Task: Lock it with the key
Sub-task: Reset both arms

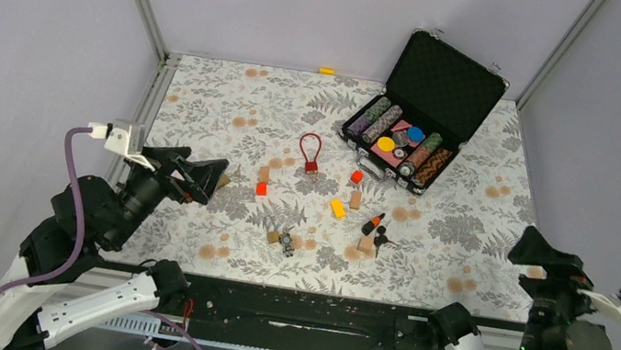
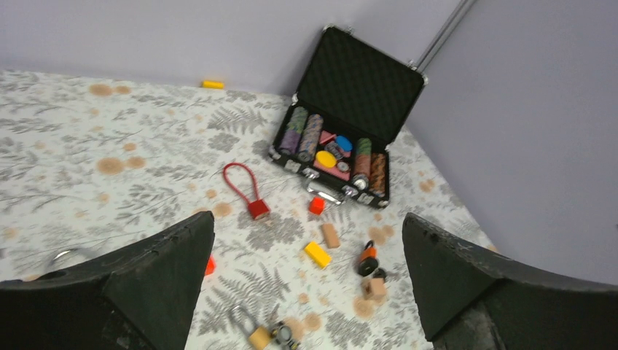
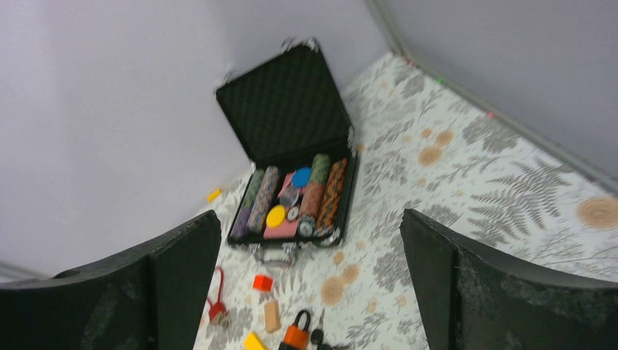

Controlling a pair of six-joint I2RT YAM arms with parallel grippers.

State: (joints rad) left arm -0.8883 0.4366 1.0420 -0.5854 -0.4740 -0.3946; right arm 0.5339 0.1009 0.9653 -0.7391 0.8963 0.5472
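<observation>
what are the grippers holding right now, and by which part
Nothing is held. The left gripper and the right gripper are both open, with nothing between their fingers.

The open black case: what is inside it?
The black case holds rolls of patterned chips at both sides, with a yellow disc, a blue disc and small pink pieces between them. What lies under these, on the case floor, is covered.
</observation>
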